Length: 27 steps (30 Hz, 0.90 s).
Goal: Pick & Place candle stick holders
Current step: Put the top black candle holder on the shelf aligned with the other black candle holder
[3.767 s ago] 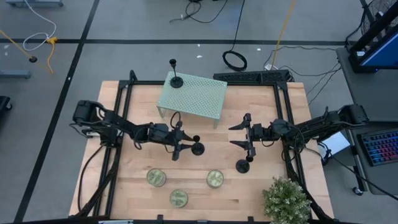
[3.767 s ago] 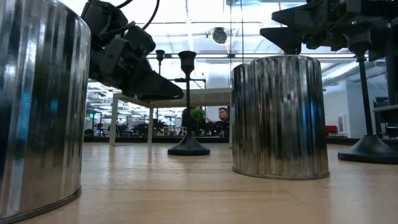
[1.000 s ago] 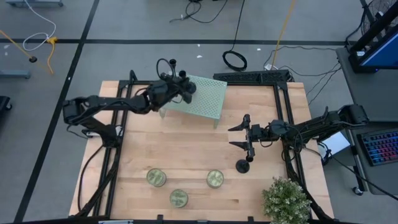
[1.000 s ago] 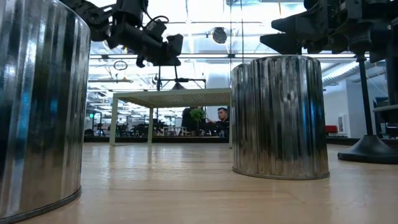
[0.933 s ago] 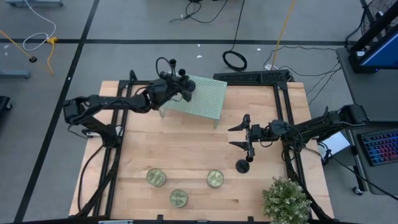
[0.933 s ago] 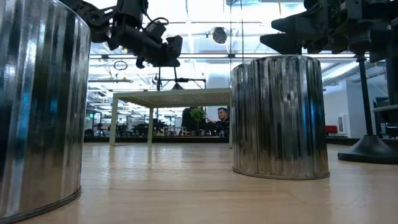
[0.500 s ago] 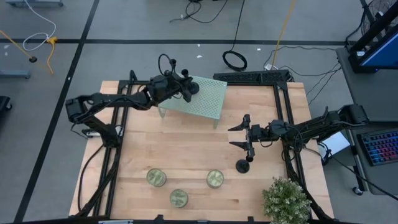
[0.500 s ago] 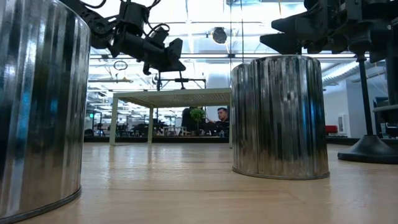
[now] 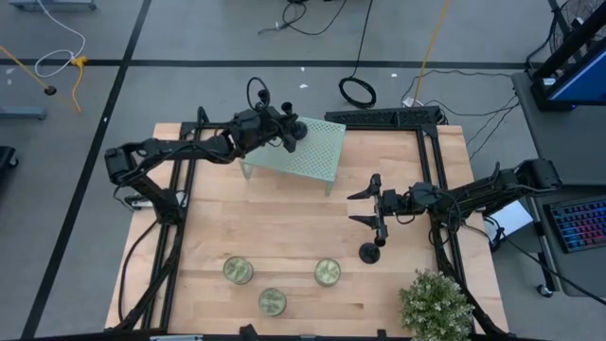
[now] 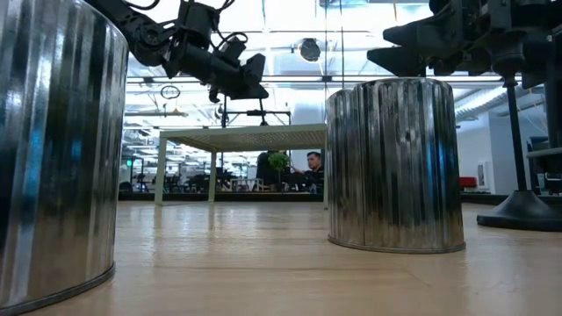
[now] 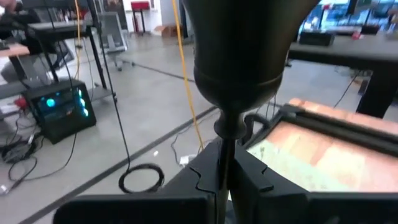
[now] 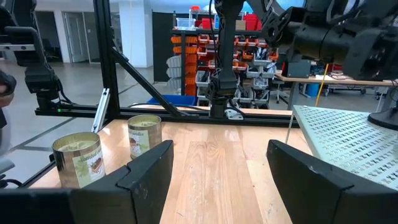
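My left gripper (image 9: pixel 286 133) is over the far left part of the pale green perforated rack (image 9: pixel 311 153), shut on a black candle stick holder (image 11: pixel 242 50). Its cup fills the left wrist view. A second holder (image 9: pixel 264 95) stands at the rack's far left corner, mostly hidden by the arm. The third holder (image 9: pixel 370 251) stands by its round base on the wooden table (image 9: pixel 284 227), just nearer than my right gripper (image 9: pixel 365 208), which is open and has nothing between its fingers (image 12: pixel 149 168). My left gripper pinches the holder's thin stem (image 11: pixel 224 152) between its two fingers, just under the cup and its small knob. The fingers lie across the stem. The holder stays upright, with its base (image 10: pixel 253 112) low over the rack top. I cannot tell whether the base touches the rack.
Three tins with green tops (image 9: pixel 238 270) (image 9: pixel 272 302) (image 9: pixel 328 272) stand near the table's front edge; two of them loom large in the low view (image 10: pixel 395 167). A potted plant (image 9: pixel 436 305) sits at the near right corner. Black frame rails run along both sides.
My left gripper has shut on the holder's stem and carried the holder up from the table toward the table's far edge, over the rack. The holder has stayed upright.
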Available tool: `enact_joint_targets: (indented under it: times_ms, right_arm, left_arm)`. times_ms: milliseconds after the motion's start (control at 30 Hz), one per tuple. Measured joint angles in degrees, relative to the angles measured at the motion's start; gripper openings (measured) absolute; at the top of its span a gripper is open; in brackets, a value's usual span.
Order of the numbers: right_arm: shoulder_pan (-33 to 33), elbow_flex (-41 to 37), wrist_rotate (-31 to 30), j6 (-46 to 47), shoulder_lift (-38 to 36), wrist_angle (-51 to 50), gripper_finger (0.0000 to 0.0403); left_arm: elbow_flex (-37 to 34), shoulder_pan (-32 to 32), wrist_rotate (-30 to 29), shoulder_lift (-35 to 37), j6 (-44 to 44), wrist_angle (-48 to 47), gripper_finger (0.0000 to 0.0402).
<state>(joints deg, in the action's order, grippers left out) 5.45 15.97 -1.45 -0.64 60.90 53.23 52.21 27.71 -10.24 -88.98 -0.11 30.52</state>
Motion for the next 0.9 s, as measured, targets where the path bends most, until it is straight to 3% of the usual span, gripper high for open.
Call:
enact_joint_targets:
  times_ms: [200,700,900]
  right_arm:
    - [0.0,0.0,0.02,0.0,0.01,0.0,0.0254]
    - [0.0,0.0,0.02,-0.03,-0.08,1.23,0.0254]
    - [0.0,0.02,0.19,-0.07,-4.68,2.56,0.0254]
  left_arm:
    - [0.0,0.4,1.11,-0.55,1.21,-0.37,0.0022]
    - [0.0,0.69,3.19,-1.06,1.34,-1.36,0.0087]
    - [0.0,0.32,3.15,-1.06,1.48,-2.59,0.0087]
